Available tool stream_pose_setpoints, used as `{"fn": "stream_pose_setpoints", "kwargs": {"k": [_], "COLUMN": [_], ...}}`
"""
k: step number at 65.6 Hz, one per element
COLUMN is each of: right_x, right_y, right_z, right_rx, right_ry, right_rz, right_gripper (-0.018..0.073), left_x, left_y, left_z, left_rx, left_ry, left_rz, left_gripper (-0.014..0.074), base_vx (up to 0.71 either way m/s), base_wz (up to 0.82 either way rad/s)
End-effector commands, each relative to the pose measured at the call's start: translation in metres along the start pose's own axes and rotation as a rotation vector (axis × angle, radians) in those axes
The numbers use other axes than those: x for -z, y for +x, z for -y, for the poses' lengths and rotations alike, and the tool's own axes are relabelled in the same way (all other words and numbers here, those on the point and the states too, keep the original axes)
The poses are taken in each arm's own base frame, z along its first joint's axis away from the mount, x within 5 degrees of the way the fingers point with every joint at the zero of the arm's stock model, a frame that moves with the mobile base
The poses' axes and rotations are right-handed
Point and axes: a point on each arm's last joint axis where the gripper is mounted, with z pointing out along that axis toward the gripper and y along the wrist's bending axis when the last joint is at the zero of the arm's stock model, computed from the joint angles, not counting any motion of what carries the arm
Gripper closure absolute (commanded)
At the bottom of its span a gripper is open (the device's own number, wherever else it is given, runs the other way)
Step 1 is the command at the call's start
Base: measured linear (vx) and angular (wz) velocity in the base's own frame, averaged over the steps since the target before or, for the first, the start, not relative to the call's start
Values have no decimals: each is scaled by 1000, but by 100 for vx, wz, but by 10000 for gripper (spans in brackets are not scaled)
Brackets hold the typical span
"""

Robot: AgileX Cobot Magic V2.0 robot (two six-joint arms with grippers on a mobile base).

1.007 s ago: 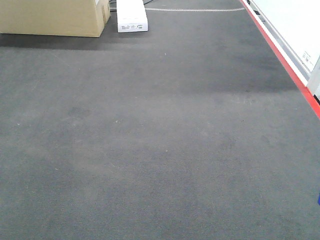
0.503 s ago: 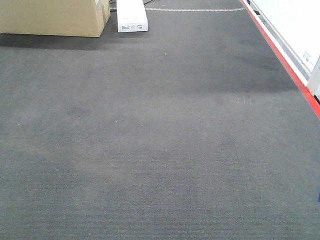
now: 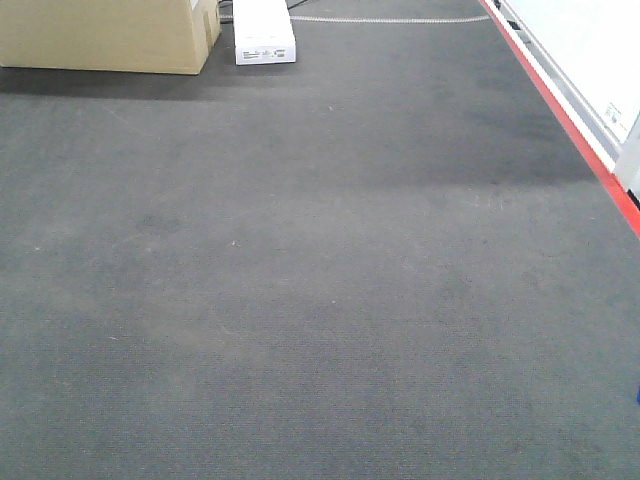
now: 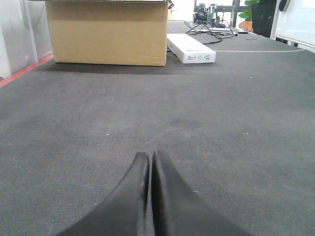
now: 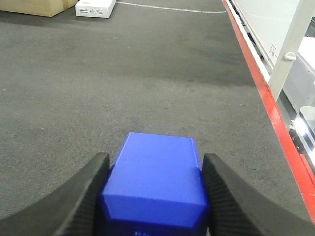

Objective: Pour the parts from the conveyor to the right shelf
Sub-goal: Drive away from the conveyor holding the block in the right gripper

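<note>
My right gripper (image 5: 155, 157) is shut on a glossy blue part (image 5: 156, 177), a box-like block squeezed between its two black fingers (image 5: 86, 196) and held above the grey carpet (image 5: 123, 83). My left gripper (image 4: 149, 155) is shut and empty, with its fingertips pressed together low over the carpet (image 4: 197, 123). The front view shows neither gripper, only a thin blue sliver (image 3: 637, 392) at its right edge. The right shelf with rollers and bins, and the conveyor, are out of view.
A large cardboard box (image 3: 100, 35) and a flat white box (image 3: 264, 32) stand far ahead on the left; both show in the left wrist view (image 4: 108, 32) (image 4: 191, 48). A red floor line (image 3: 570, 120) and a white wall border the right side. A white post (image 5: 288, 49) stands at the right.
</note>
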Motion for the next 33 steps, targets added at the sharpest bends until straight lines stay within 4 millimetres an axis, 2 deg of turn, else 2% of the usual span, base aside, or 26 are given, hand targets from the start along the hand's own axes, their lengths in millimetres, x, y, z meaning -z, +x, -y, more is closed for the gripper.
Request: {"fn": "stream_pose_setpoints", "kwargs": {"k": [1,33], "right_x": [3,3], "right_y": [-14,-14], "right_z": [3,3], "right_rx": [5,5], "right_ry": [30,30], "right_rz": [94,94], "right_gripper": [564,564], "left_x": [2,2], "left_y": [-14,-14], "left_z": [0,0], "left_rx": [16,16], "left_ry": [6,6], "left_rz": [98,98], "left_gripper": [603,603], "base_vx": [0,-1], "base_wz": [0,1]}}
